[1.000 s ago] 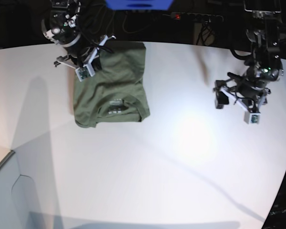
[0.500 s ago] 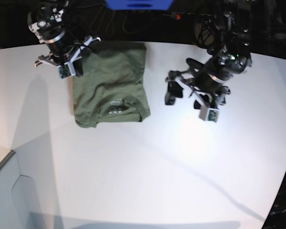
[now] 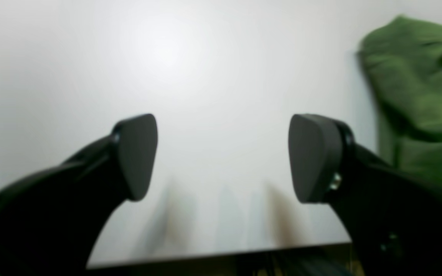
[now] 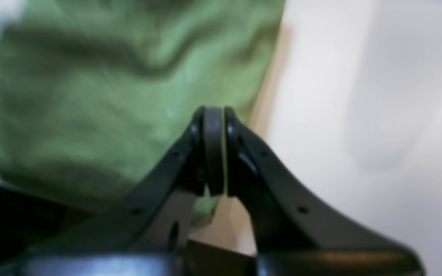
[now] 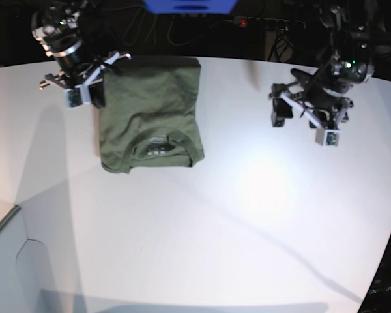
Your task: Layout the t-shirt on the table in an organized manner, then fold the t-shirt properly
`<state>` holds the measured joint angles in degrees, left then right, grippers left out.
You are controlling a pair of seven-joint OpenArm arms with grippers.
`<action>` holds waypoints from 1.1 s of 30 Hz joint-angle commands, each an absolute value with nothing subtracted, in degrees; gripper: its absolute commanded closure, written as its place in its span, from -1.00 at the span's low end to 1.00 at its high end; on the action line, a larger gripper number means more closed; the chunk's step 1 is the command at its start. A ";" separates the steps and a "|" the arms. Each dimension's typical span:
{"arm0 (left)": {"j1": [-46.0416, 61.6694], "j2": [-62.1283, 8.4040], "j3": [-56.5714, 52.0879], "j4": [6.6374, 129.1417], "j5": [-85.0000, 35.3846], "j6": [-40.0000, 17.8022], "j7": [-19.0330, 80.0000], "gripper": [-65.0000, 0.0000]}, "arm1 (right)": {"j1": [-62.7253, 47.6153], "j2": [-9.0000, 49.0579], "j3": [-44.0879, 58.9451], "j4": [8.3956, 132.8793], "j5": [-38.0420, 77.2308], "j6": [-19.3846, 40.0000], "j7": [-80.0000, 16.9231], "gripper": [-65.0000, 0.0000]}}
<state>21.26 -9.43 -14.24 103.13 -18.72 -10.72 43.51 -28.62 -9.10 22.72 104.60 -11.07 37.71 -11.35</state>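
A: What is the t-shirt [image 5: 150, 114] made of, by its look?

B: Soft matt olive cloth, faintly rumpled, with a ribbed collar at its six o'clock edge.

A: And the table [image 5: 215, 222]?

B: Smooth white, slightly glossy; a bright glare sits at about three o'clock of the shirt.

A: The left gripper [image 3: 221, 157]?

B: Matt black pads [image 3: 138, 153], plastic or rubber by appearance.

Bright overhead glare on the white table [image 5: 260, 189], long soft shadows, both wrist views blurred
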 commanded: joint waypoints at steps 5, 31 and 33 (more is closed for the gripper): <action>29.14 -9.19 -18.77 108.18 -19.21 -10.95 42.77 -0.45 | -31.43 -9.00 27.47 108.70 -8.04 37.67 -10.95 1.00; 30.02 -9.45 -17.54 57.45 -18.51 -10.95 21.23 1.00 | -31.52 -0.40 21.32 56.66 -8.04 40.00 -4.35 1.00; 26.77 -10.33 -14.11 48.92 -18.51 -10.95 17.36 1.00 | -29.67 -0.22 19.82 50.68 -8.13 39.34 0.48 1.00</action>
<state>25.87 -10.07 -13.87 47.99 -18.17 -10.76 17.69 -28.60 -0.60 19.68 49.93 -8.47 38.70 0.47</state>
